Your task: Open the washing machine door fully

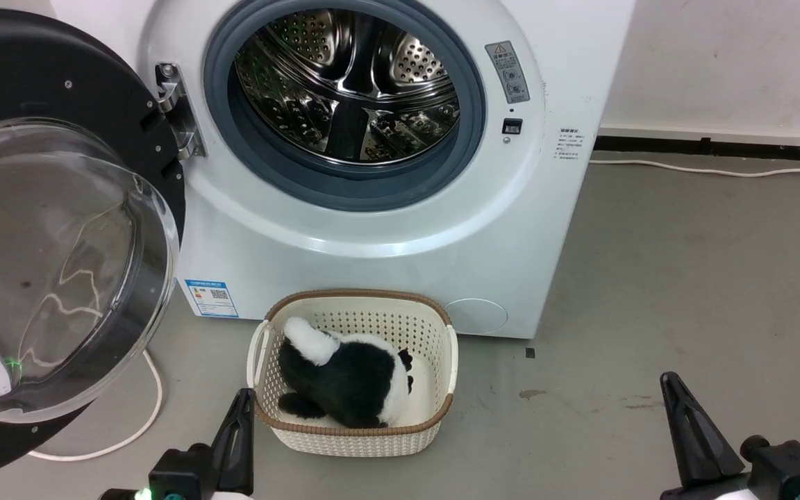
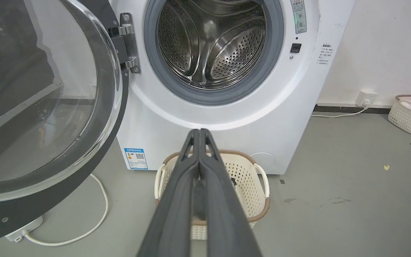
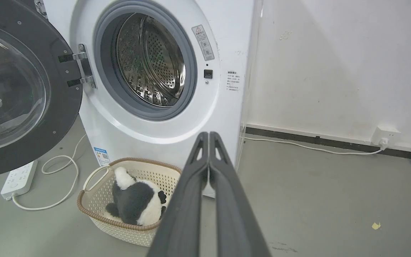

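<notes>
The white washing machine (image 1: 372,243) faces me with its steel drum (image 1: 348,83) exposed inside the grey gasket. Its round black washing machine door (image 1: 46,229) stands swung out wide on the left-side hinge (image 1: 178,111), the clear bowl window bulging toward me; the door (image 2: 45,107) is close on the left of the left wrist view. Down at the lower left my left gripper (image 1: 242,399) is shut and empty, just right of the door's lower part. My right gripper (image 1: 671,382) is shut and empty at the lower right, far from the machine. Both grippers (image 2: 199,131) (image 3: 208,134) show fingers pressed together.
A cream basket (image 1: 435,326) holding a black-and-white plush toy (image 1: 344,378) sits on the floor before the machine. A white cable (image 1: 129,430) and a power strip (image 3: 18,178) lie under the door. Another basket (image 2: 410,114) stands by the right wall. Grey floor spreads to the right.
</notes>
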You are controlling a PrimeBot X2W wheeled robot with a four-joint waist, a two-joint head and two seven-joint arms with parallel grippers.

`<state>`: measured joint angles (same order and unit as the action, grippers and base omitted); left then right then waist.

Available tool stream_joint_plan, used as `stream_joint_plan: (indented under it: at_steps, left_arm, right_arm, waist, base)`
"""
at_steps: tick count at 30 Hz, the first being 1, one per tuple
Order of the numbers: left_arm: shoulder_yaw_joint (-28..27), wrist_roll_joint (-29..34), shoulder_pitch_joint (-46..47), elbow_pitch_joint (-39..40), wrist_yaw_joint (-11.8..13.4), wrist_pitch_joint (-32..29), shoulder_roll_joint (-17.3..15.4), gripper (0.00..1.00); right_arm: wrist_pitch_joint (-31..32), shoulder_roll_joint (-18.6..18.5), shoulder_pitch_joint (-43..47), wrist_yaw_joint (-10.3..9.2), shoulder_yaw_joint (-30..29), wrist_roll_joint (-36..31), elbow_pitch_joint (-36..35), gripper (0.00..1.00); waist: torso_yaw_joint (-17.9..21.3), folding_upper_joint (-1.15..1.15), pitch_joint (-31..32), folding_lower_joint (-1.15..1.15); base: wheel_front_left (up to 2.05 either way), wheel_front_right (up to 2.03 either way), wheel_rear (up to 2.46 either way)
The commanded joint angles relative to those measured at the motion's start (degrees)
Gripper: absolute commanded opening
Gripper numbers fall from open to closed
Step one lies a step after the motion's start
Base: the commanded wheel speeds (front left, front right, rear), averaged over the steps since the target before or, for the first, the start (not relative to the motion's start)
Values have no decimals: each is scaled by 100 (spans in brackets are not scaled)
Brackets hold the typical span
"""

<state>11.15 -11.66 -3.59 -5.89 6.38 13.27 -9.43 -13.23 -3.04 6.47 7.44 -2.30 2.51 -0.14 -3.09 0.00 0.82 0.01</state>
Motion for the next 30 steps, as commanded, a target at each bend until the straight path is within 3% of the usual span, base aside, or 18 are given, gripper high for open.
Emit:
stream_joint_plan:
  at_steps: [1,30]
  left_arm:
    - [-46,75,41,28,-27,-37,44,0]
    - [-326,361,124,175,-187,-375,204,0]
  right_arm:
    - [26,2,-67,1,15,-22,2,0]
    - [366,6,-219,2,71,-82,5,0]
  waist:
    - [5,0,-1,0]
    - [85,0,-22,0]
  base:
    - [0,0,0]
    - [0,0,0]
